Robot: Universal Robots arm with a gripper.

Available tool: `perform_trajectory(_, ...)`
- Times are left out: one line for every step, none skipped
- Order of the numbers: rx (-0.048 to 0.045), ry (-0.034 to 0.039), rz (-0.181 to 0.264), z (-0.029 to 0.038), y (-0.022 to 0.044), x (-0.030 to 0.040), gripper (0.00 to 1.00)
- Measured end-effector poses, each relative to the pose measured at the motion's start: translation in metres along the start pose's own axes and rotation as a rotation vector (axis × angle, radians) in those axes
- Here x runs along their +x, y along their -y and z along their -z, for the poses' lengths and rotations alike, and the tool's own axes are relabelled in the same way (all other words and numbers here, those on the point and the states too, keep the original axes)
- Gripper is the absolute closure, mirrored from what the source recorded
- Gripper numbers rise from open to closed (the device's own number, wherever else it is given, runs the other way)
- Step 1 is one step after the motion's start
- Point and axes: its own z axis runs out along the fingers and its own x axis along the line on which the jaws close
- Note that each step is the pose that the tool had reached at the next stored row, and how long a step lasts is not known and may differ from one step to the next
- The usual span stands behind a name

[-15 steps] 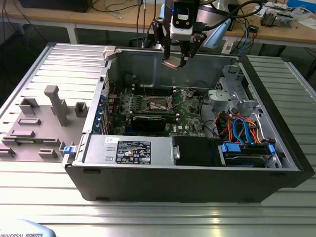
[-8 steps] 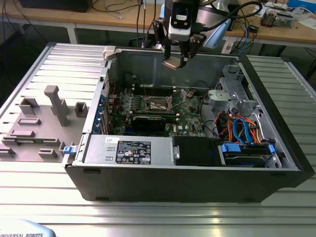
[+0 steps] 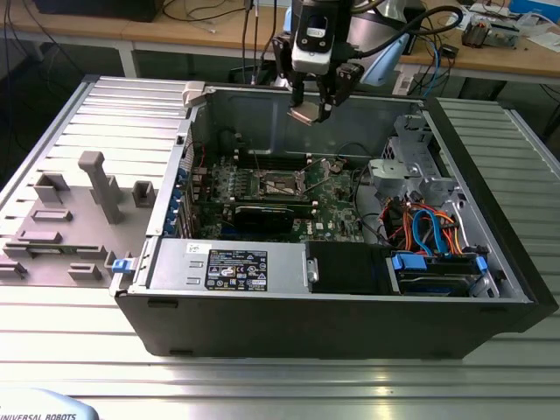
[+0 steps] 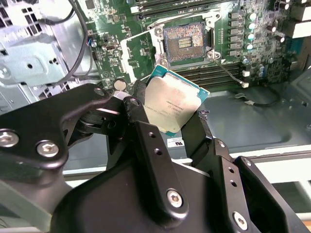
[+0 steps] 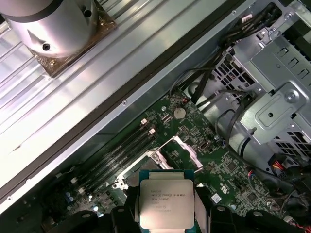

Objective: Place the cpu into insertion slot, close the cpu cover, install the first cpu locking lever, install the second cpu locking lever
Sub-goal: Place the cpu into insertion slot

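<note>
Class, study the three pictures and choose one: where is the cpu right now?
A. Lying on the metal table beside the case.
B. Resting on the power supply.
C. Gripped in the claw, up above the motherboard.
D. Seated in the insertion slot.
C: the claw grips the cpu by its edges in the air, and the insertion slot below sits empty.

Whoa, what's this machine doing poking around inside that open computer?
A robot arm's gripper is holding a small silver computer chip by its edges, up in the air over an open computer case. The chip is not in yet: its square socket on the green board below sits uncovered and empty.
</note>
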Motion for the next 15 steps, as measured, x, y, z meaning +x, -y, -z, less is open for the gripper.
perform_trajectory(-0.0003,0.0012,-0.013,-0.0002,0.0,0.0,0.46)
perform_trajectory(-0.0006,0.0024,-0.026,-0.0003,0.0,0.0,0.46)
perform_trajectory(-0.0009,0.0042,-0.047,-0.0003,0.0,0.0,0.46)
perform_trajectory(-0.0009,0.0045,-0.05,-0.0003,0.0,0.0,0.46)
perform_trajectory(-0.0009,0.0045,-0.05,-0.0003,0.0,0.0,0.46)
perform_trajectory(-0.0009,0.0045,-0.05,-0.0003,0.0,0.0,0.46)
perform_trajectory(-0.0009,0.0045,-0.05,-0.0004,0.0,0.0,0.46)
perform_trajectory(-0.0009,0.0045,-0.05,-0.0003,0.0,0.0,0.46)
perform_trajectory(-0.0009,0.0045,-0.05,-0.0004,0.0,0.0,0.46)
perform_trajectory(-0.0009,0.0045,-0.05,-0.0003,0.0,0.0,0.46)
perform_trajectory(-0.001,0.0046,-0.051,-0.0004,0.0,0.0,0.46)
perform_trajectory(-0.001,0.0048,-0.054,-0.0004,0.0,0.0,0.46)
perform_trajectory(-0.0012,0.0053,-0.06,-0.0004,0.0,0.0,0.46)
perform_trajectory(-0.0013,0.0059,-0.067,-0.0004,0.0,0.0,0.46)
perform_trajectory(-0.0017,0.0075,-0.084,-0.0004,0.0,0.0,0.46)
